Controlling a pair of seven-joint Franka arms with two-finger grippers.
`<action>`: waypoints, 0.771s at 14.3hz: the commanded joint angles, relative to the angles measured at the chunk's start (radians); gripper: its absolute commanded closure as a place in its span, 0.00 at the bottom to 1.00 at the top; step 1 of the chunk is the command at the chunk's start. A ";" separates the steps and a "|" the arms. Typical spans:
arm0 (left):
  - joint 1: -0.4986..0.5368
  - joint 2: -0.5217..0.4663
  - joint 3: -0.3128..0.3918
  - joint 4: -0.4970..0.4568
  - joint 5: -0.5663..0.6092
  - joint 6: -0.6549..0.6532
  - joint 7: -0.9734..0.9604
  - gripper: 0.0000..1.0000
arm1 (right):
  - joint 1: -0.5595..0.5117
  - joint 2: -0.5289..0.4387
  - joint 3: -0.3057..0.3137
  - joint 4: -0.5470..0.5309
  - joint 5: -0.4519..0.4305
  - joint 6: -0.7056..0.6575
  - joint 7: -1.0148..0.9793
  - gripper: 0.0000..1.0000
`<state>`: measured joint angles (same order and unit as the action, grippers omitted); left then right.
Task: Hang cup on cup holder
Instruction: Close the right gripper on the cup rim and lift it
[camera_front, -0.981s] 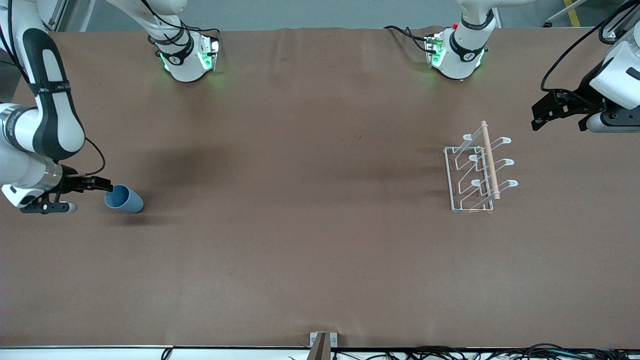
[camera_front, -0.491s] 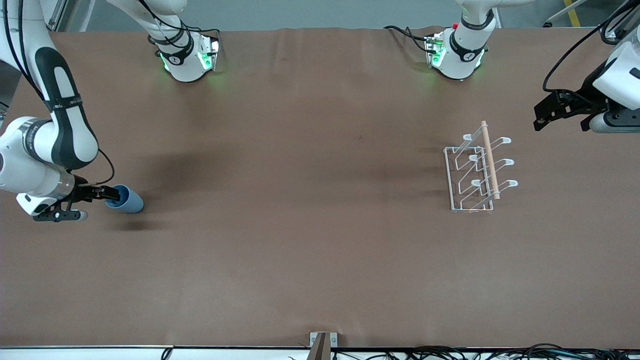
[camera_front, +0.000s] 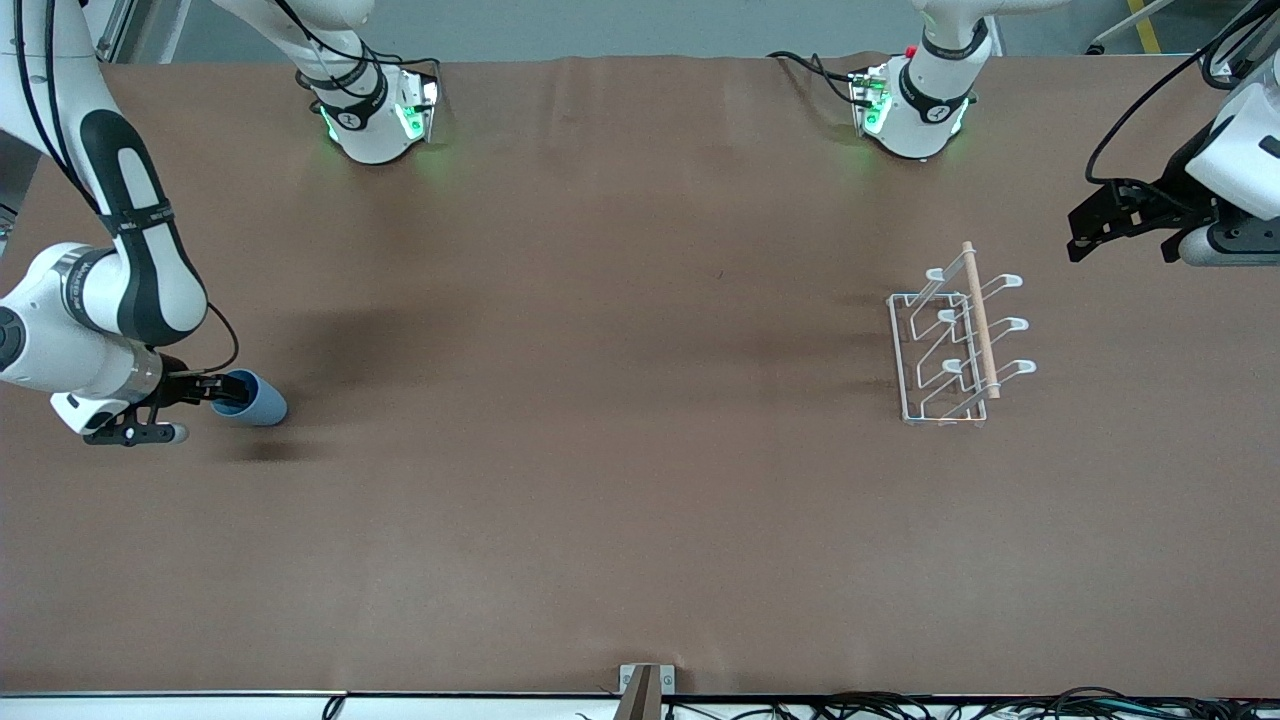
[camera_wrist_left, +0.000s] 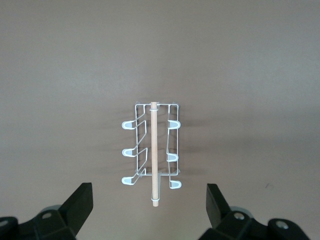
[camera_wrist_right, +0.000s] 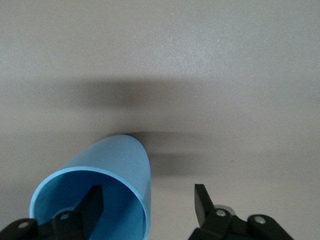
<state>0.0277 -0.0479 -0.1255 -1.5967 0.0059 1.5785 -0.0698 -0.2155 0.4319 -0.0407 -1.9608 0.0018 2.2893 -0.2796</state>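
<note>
The light-blue cup (camera_front: 258, 402) lies on its side on the brown table, near the right arm's end, its mouth toward my right gripper (camera_front: 222, 388). In the right wrist view the cup (camera_wrist_right: 115, 160) fills the lower part. My right gripper (camera_wrist_right: 147, 197) is open, with one finger inside the cup's mouth and the other outside its wall. The white wire cup holder (camera_front: 960, 340) with its wooden rod (camera_front: 978, 320) stands toward the left arm's end. My left gripper (camera_front: 1095, 225) is open and empty in the air beside the holder. The holder also shows in the left wrist view (camera_wrist_left: 170, 150), past the open left gripper (camera_wrist_left: 149, 197).
The two arm bases (camera_front: 375, 115) (camera_front: 915, 110) stand along the table's back edge. A small metal bracket (camera_front: 645, 685) sits at the front edge. A wide stretch of bare brown table (camera_front: 600, 400) lies between cup and holder.
My right gripper has moved toward the cup, and one finger has slid into its mouth. The cup and holder have stayed put. The left gripper has barely shifted.
</note>
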 joint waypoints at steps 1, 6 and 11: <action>0.004 0.008 0.001 0.020 -0.015 -0.005 0.022 0.00 | -0.004 0.004 0.010 0.002 0.001 0.001 -0.006 0.88; 0.004 0.011 0.001 0.020 -0.015 -0.005 0.022 0.00 | 0.007 -0.015 0.019 0.005 0.001 -0.046 -0.004 0.98; 0.006 0.013 0.001 0.023 -0.015 -0.005 0.022 0.00 | 0.005 -0.105 0.105 0.026 0.019 -0.154 0.010 0.98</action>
<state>0.0279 -0.0468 -0.1253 -1.5967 0.0059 1.5785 -0.0697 -0.2090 0.3930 0.0275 -1.9317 0.0048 2.1934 -0.2790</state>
